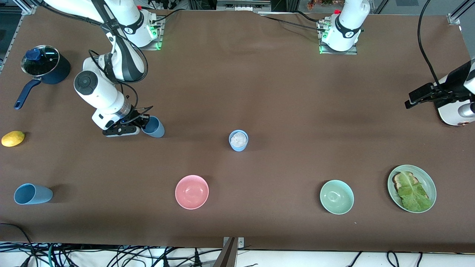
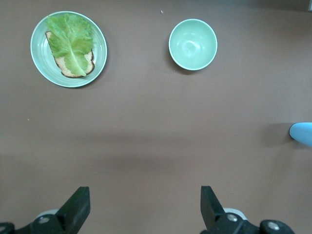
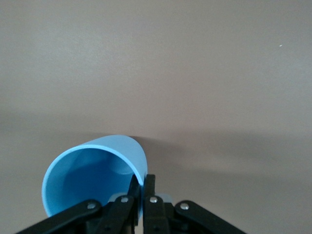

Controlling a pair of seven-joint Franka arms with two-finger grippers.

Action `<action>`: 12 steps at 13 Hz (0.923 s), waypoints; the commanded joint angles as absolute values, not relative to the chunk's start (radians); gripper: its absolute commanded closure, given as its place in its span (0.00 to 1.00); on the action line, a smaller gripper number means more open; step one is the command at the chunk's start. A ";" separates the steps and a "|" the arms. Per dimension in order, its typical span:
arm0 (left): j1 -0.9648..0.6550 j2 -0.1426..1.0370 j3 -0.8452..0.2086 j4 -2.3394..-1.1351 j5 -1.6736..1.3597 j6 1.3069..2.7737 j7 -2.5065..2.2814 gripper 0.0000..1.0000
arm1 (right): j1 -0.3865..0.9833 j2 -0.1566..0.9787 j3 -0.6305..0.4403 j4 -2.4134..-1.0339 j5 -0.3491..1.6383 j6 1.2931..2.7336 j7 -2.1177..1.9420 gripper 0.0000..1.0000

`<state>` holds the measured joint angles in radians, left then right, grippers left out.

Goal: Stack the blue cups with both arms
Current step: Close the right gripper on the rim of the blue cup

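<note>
Nearest the camera on the tabletop point(image 1: 259, 92): a pink bowl point(image 1: 192, 191), a mint-green bowl point(image 1: 337, 197), a plate point(image 1: 412, 188) with toast and a lettuce leaf, and a blue cup lying on its side point(image 1: 32, 194) at the right arm's end.

Right gripper point(image 3: 142, 187): fingers point(image 3: 149, 189) almost closed, pinching the rim wall of a second blue cup point(image 1: 153, 127), one finger inside the mouth and one outside. The cup is tilted, and whether it still touches the tabletop cannot be told. It sits well apart from the third blue cup point(image 1: 238, 140), which stands upright near the table's middle and holds something pale and crumpled.

Left gripper point(image 2: 144, 207): fingers wide apart, holding nothing, hanging over bare tabletop at the left arm's end, moving.

Step in hand, as judged: the right arm has secured one cup by its rim; stacking has not begun. The next move calls for lifting it, turning it upright and bringing it over another cup's mouth. The upright cup is already occupied, so the cup on its side may be the better partner.

Hard to make out: the left gripper is partly cut off at the front view's edge, and the left wrist view shows only a sliver of blue at its border. A lemon point(image 1: 13, 138) and a lidded saucepan point(image 1: 45, 66) lie at the right arm's end.
</note>
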<state>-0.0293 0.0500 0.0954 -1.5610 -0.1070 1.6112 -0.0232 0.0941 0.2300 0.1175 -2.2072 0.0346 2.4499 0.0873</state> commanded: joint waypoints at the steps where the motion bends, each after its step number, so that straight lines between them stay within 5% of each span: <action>1: -0.026 -0.037 0.097 -1.598 -0.087 1.618 -0.008 0.00 | 0.095 0.209 0.121 -2.067 0.034 2.236 0.100 1.00; 6: -0.023 -0.038 0.089 -1.585 -0.083 1.615 0.088 0.00 | 0.144 0.219 0.167 -1.846 0.038 1.971 0.291 1.00; 12: 0.005 -0.048 0.089 -1.582 -0.084 1.599 0.153 0.00 | 0.386 0.357 0.170 -1.637 0.048 1.979 0.771 1.00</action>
<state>0.0013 -0.0283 0.0968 -1.5723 -0.1017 1.6098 0.1294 0.3408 0.2678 0.1766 -1.7583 0.0372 1.9963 0.6667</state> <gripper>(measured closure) 0.000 0.956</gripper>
